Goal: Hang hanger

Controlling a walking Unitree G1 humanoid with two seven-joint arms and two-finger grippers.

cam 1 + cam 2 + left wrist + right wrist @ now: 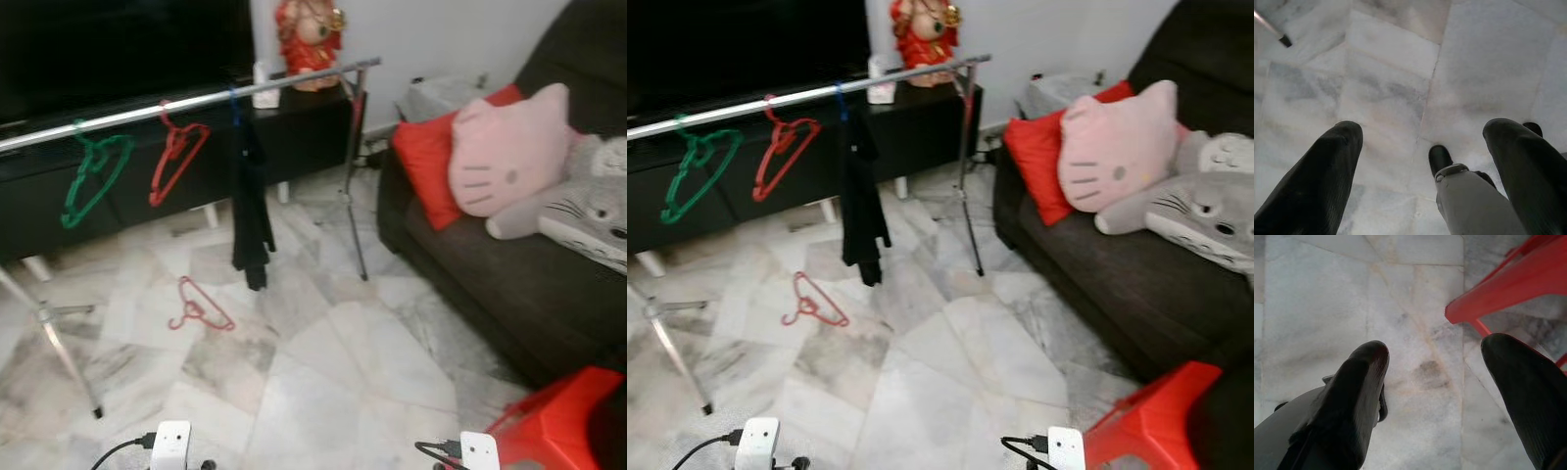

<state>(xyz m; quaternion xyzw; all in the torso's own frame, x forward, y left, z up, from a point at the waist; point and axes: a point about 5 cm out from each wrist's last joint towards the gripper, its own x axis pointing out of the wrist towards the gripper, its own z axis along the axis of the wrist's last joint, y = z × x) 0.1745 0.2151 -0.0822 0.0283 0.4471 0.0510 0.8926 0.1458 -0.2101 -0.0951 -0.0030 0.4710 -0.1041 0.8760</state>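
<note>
A red hanger (200, 306) lies flat on the marble floor below the silver clothes rail (186, 102). On the rail hang a green hanger (95, 178), a second red hanger (176, 157) and a black garment (252, 211) on a blue hook. Both arms are down at my sides. My left gripper (1422, 142) points at bare floor with its fingers (1327, 171) wide apart and nothing between them. My right gripper (1435, 367) is open too, over floor beside a red stool (1508, 281).
A dark sofa (500, 284) on the right carries a red cushion (426, 162), a pink cat cushion (505, 147) and a grey plush (578, 211). The red stool (563, 421) stands at my front right. A black TV cabinet (157, 147) runs behind the rail; the rail's legs (355, 206) spread on the floor.
</note>
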